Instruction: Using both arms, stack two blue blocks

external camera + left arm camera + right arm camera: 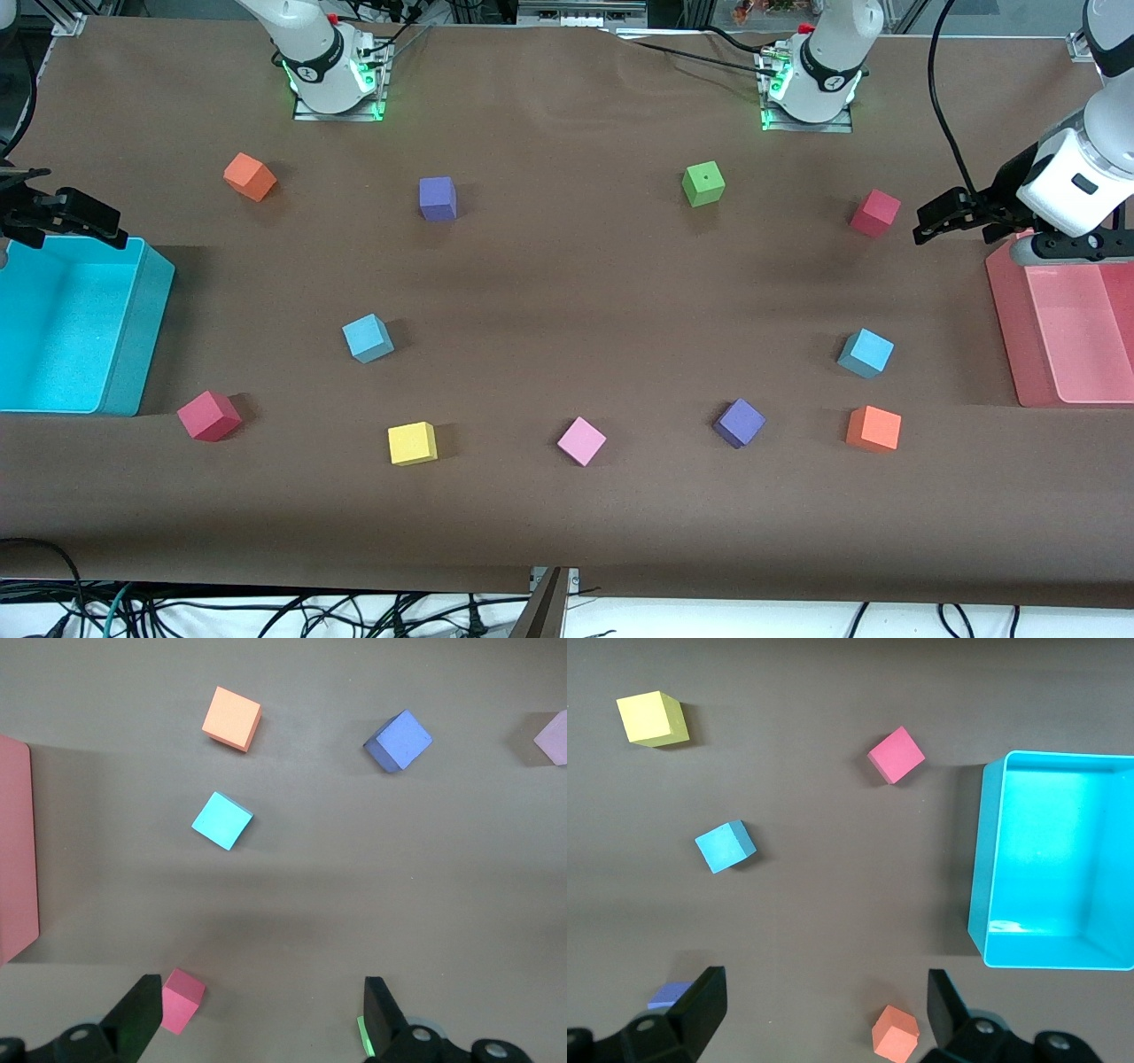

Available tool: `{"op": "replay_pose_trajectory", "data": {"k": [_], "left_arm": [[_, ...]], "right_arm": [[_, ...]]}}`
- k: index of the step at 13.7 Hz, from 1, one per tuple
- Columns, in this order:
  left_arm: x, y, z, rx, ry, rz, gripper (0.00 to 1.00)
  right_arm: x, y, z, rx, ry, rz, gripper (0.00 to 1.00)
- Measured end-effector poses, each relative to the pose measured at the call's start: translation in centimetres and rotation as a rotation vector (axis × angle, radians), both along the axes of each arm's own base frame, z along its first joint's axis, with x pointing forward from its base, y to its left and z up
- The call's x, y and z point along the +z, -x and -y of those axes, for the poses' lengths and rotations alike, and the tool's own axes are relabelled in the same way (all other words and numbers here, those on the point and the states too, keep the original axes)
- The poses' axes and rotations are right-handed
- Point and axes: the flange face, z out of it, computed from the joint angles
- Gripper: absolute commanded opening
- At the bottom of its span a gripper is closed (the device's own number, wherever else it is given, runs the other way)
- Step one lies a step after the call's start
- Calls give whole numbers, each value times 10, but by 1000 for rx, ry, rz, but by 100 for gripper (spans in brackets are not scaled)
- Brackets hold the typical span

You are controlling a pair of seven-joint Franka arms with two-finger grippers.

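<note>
presently, left gripper [941, 217]: up in the air at the left arm's end of the table, over bare cloth beside the pink bin [1005, 337]; fingers [137, 1020] spread wide, holding nothing.
right gripper [75, 217]: up over bare cloth beside the cyan bin [146, 337] at the right arm's end; fingers [700, 1005] spread wide, empty.
first blue block [368, 338]: flat on the table [567, 275] toward the right arm's end, farther from the front camera than the yellow block [412, 443].
second blue block [866, 353]: on the table toward the left arm's end, just beside the orange block [873, 429], which lies nearer the front camera.
blue blocks together: well apart, not stacked.
</note>
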Motion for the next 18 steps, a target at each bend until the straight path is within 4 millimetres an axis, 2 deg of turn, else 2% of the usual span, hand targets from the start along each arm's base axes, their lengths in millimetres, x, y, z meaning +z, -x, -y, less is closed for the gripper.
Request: {"op": "replay_pose_trajectory", "data": {"k": [5, 18], "left_arm": [[-5, -2, -14, 23, 0, -9, 100], [-8, -3, -12, 9, -29, -14, 100]], "right_arm": [[0, 0, 1, -1, 1, -1, 100], [0, 0, 1, -1, 1, -1, 100]]}}
